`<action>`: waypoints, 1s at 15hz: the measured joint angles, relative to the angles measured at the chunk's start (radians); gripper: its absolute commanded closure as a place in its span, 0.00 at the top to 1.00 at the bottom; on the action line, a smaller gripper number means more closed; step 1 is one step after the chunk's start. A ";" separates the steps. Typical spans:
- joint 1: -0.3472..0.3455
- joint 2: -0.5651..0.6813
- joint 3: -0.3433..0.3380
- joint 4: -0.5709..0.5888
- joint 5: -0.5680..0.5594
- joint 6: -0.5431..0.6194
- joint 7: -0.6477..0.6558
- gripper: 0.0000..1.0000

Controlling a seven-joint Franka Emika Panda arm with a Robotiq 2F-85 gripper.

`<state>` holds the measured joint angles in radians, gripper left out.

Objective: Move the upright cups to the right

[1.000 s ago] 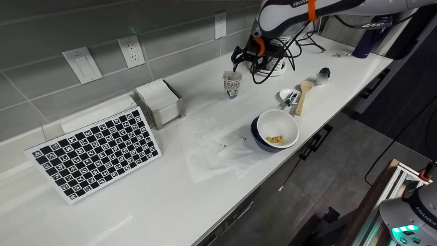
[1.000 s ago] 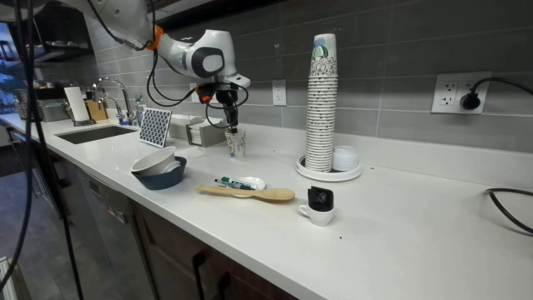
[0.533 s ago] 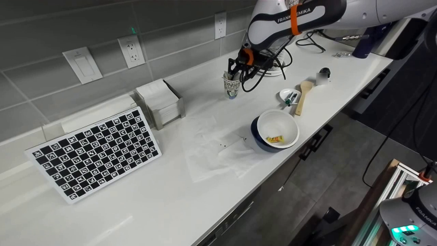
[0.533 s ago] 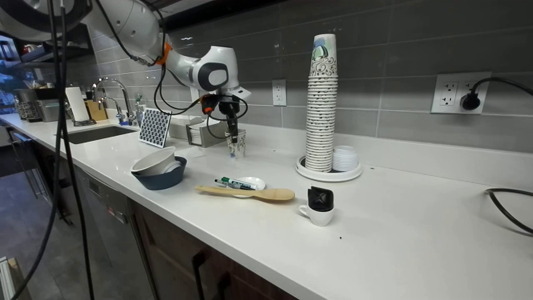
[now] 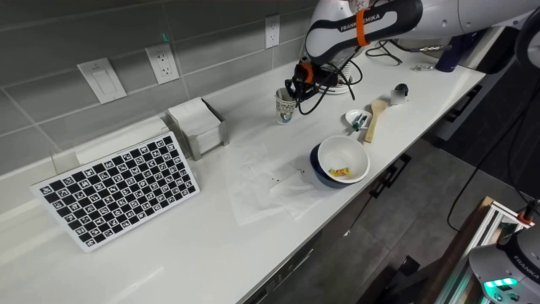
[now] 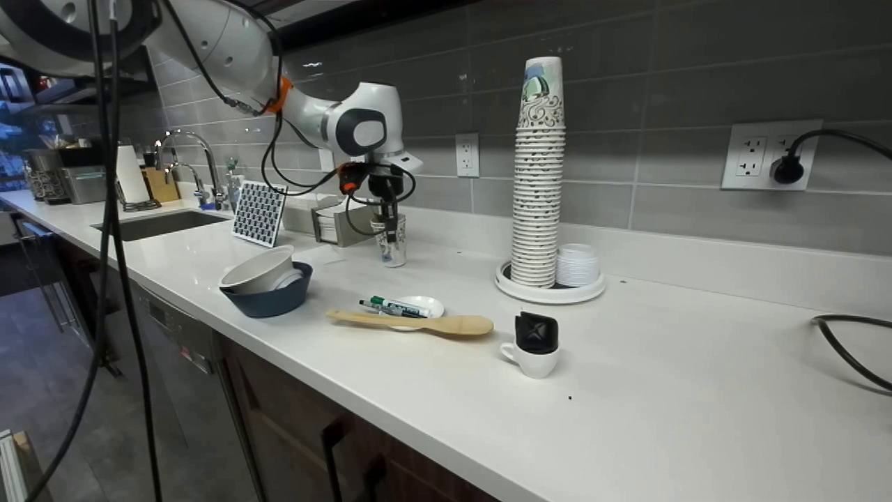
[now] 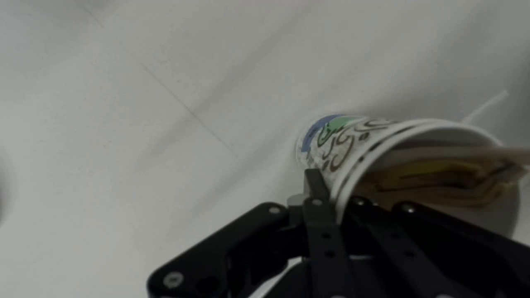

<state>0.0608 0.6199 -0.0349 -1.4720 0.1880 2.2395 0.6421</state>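
A pale paper cup with a scroll and green pattern, the upright cup, stands near the wall, leaning slightly. Its base appears to rest on the counter. In the wrist view my gripper is shut on the cup wall near the rim, with one finger outside and the other inside. A yellow-brown wrapper and a flat pale strip poke out of the cup's mouth. In an exterior view the gripper covers part of the cup.
A tall stack of white cups stands on a round tray. Nearer the front edge are a wooden spoon, a small plate with markers, a white bowl and a small mug. A napkin holder sits by the wall.
My gripper has come down to the cup, one finger entering it, and has shut on its wall. The cup has shifted slightly left in both exterior views.
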 measured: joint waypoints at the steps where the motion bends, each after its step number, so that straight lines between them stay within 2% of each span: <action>1: 0.000 -0.006 0.000 0.001 0.000 -0.014 -0.002 0.01; 4: -0.010 -0.045 0.003 -0.004 0.005 -0.042 -0.036 0.01; 7: -0.055 -0.137 0.019 -0.060 0.072 -0.041 -0.164 0.01; 11: -0.134 -0.314 0.030 -0.239 0.166 -0.060 -0.383 0.01; 15: -0.168 -0.466 -0.053 -0.455 0.143 -0.088 -0.349 0.01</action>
<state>-0.1073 0.1543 -0.0876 -1.9265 0.3307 2.1519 0.2934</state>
